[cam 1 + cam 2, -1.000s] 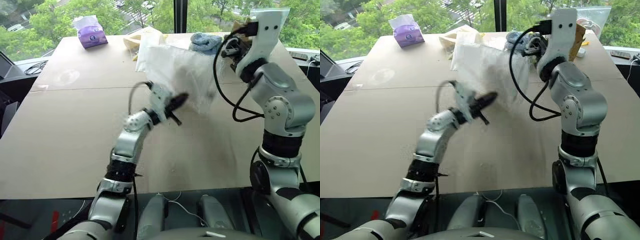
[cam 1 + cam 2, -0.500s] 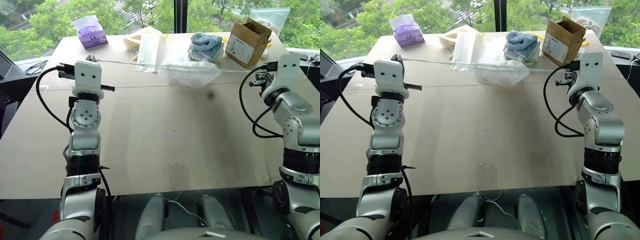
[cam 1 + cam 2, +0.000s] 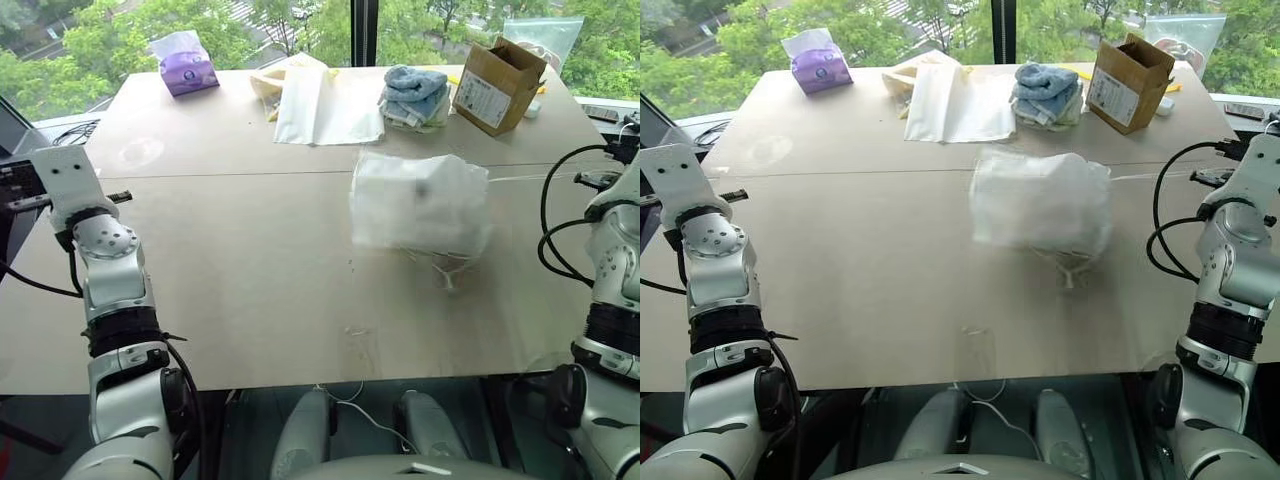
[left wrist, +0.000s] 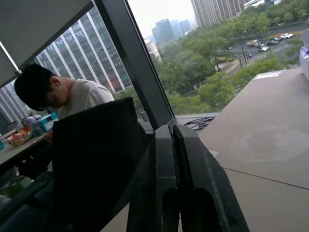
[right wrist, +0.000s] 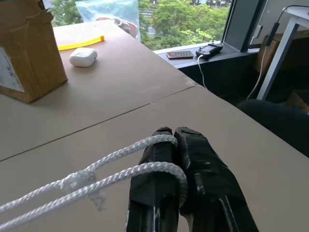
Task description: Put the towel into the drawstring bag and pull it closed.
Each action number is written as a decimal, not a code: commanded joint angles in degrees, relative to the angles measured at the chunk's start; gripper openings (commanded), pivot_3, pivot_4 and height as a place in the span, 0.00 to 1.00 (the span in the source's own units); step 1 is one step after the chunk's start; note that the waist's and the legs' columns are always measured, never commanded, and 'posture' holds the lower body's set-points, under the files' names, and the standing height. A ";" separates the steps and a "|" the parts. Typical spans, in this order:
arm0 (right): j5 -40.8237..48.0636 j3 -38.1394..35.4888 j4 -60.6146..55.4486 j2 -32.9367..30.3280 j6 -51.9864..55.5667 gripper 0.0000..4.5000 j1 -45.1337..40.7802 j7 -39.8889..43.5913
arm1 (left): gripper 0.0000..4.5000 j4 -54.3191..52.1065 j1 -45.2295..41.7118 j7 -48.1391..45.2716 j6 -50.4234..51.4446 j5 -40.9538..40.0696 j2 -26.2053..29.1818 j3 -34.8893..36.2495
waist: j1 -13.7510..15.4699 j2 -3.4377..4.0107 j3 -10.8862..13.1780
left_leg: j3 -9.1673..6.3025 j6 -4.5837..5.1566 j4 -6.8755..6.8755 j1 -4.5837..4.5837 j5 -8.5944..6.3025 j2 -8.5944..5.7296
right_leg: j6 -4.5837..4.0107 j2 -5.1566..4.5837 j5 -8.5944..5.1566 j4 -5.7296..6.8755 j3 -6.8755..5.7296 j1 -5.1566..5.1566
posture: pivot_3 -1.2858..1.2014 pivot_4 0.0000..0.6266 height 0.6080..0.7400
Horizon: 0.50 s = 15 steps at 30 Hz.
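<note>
Drawstring bag [image 3: 418,203] mid-table; right gripper [image 5: 175,140] pinches its cord [image 5: 104,180] near the table [image 3: 230,270] edge.

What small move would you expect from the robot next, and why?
Probably opening the right fingers to let go of the cord. They are pinched shut on its white loop near the table's edge, while the drawstring bag sits mid-table as a flat, spread-out rectangle, so little pulling seems left to do.

One drawstring bag [image 3: 420,205], one tissue pack [image 3: 183,67], one cardboard box [image 3: 494,83], one earbud case [image 5: 83,56], one phone [image 5: 181,54].
</note>
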 commanded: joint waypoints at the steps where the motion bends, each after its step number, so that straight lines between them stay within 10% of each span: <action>1: 5.46 3.59 -4.57 0.13 2.12 0.00 -1.29 7.95 | 0.01 -1.69 -0.69 -5.79 -2.51 -4.16 -1.22 -1.74 | -0.09 0.00 0.00 | 0.01 0.00 0.00 0.00 0.00 0.00 | 0.00 0.00 0.00 0.01 0.00 0.00 | 0.52 0.24 1.00; 7: 18.97 12.58 -17.34 3.53 9.90 0.00 -2.76 21.66 | 0.01 -9.14 1.57 -34.75 -0.10 -18.03 -10.10 -13.97 | -0.24 0.03 -0.01 | 0.04 0.00 0.02 -0.01 0.00 0.00 | 0.00 0.02 0.00 0.01 0.01 0.02 | 0.52 0.24 1.00; 15: 24.71 12.76 -12.77 8.17 12.04 0.00 -18.92 18.76 | 0.01 -30.54 7.05 -65.99 16.14 -32.10 -12.45 -37.94 | -1.53 0.05 -0.02 | -0.10 -0.02 -0.04 -0.03 0.01 0.05 | -0.01 0.03 0.00 -0.10 -0.06 0.04 | 0.52 0.24 1.00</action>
